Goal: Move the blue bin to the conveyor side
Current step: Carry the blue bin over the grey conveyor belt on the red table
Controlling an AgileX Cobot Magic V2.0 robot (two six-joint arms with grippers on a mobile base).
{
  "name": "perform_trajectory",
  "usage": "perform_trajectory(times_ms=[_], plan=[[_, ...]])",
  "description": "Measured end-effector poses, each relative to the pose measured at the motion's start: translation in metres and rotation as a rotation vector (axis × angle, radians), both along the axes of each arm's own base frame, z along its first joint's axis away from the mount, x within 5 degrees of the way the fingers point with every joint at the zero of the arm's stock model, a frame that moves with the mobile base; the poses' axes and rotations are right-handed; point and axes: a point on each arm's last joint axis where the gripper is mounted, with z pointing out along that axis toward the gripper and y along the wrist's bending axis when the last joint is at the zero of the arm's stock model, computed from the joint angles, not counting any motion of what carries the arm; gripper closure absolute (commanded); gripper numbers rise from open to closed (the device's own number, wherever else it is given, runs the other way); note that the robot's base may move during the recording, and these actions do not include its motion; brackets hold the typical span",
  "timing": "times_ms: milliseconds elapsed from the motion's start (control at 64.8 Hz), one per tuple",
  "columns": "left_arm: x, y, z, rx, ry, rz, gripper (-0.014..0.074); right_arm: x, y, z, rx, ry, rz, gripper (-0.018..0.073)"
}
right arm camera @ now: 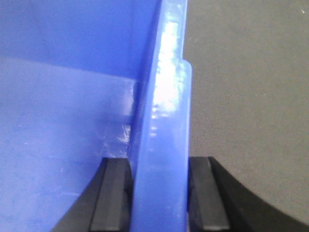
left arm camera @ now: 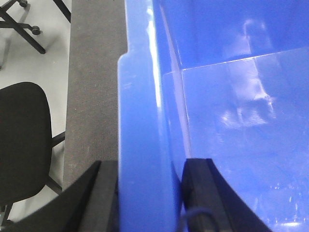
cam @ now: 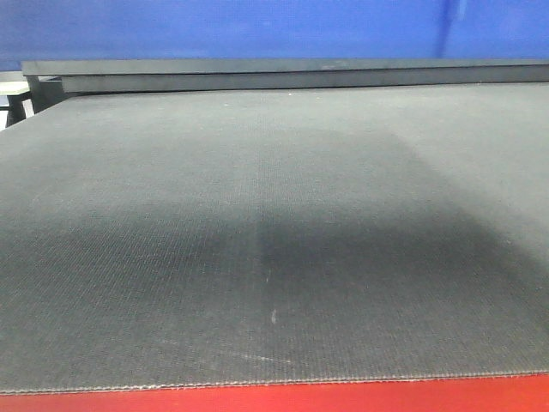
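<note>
Bin update, quick take: got the blue bin (left arm camera: 145,96) pinched by its thick top rim from both sides, left gripper (left arm camera: 147,169) clamped tight across the rim of one wall, right gripper (right arm camera: 158,166) clamped the same way on the opposite wall, one black finger inside and one outside each time; parked over a grey textured surface in both wrist views, conveyor belt (cam: 274,240) by the look of it, though can't tell whether resting on it or lifted clear; nowhere in the front view, just belt and the red front edge (cam: 274,399); looks like hard glossy plastic, so probably stiff and fairly light, nothing showing inside as far as visible, but slick under the pads; best held right at that rim, thick and flat enough to bite on; worth moving both clamps level and together, since wide enough to twist or slip out with one side leading; black office chair (left arm camera: 21,140) off past the belt edge, well apart.
</note>
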Motion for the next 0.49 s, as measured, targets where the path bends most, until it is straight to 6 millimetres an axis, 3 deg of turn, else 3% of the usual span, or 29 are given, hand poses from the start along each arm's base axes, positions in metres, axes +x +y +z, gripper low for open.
perform_trajectory(times_ms=[494], plan=[[0.0035, -0.0014, -0.0018, 0.001, 0.002, -0.007, 0.0613, 0.0009, 0.0013, -0.0012, 0.006, 0.007, 0.004, 0.0634]])
